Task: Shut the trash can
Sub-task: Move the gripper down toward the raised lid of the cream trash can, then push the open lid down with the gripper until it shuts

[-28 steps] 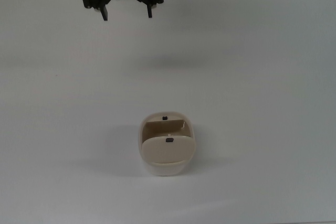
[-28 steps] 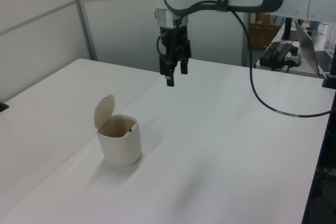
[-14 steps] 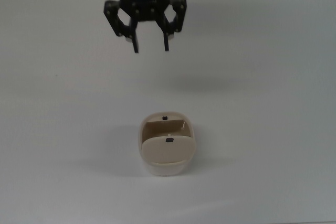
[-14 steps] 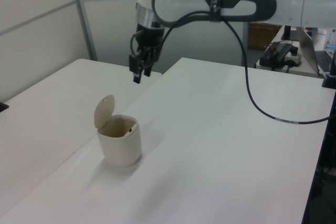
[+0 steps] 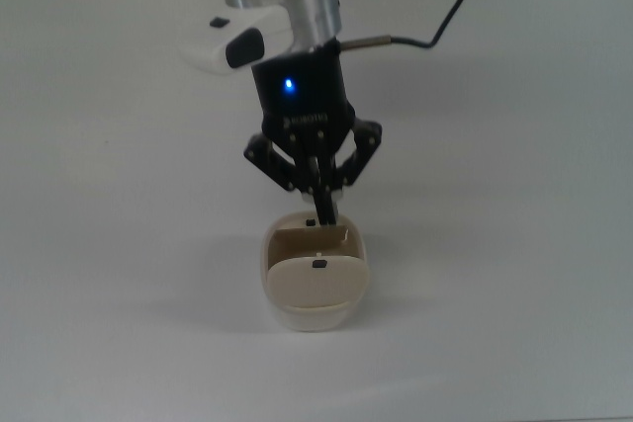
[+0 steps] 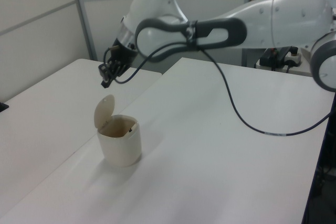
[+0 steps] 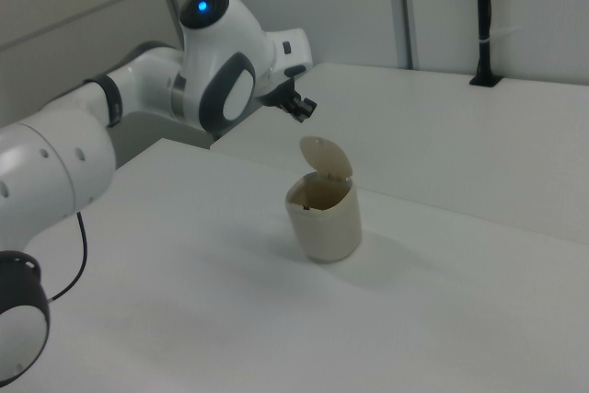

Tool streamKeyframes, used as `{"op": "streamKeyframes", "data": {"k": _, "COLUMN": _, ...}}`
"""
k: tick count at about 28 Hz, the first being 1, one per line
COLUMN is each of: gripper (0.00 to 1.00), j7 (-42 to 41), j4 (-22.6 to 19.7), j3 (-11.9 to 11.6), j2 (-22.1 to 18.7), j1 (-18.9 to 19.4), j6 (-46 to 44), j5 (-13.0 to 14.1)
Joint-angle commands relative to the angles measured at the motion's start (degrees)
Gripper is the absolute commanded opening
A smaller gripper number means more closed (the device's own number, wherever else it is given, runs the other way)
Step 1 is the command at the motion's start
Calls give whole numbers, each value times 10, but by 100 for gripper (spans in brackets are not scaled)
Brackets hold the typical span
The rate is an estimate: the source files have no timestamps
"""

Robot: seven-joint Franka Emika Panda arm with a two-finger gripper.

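above the trash can [image 6: 119, 140] hangs the gripper [image 6: 106, 77], fingers pinched narrow, holding nothing; lid [image 6: 104, 110] upright, bin open, the whole closing push left.

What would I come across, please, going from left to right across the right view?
Robot arm → tool → trash can with its lid up → black post at the table's far edge.

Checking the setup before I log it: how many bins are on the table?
1. The bin stands near the middle of the white table, lid raised, with the gripper above it. No other shows in any view.
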Motion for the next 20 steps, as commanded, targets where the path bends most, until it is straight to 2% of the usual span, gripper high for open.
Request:
{"op": "streamKeyframes", "data": {"k": 1, "gripper": 0, "j7": 27, "j4": -3, "j3": -4, "j2": 27, "j1": 15, "j6": 78, "j5": 2}}
{"op": "streamKeyframes", "data": {"k": 12, "gripper": 0, "j7": 24, "j4": -4, "j3": -6, "j2": 53, "j1": 16, "j6": 121, "j5": -24}}
{"op": "streamKeyframes", "data": {"k": 20, "gripper": 0, "j7": 24, "j4": -32, "j3": -13, "j2": 52, "j1": 15, "j6": 119, "j5": -40}}
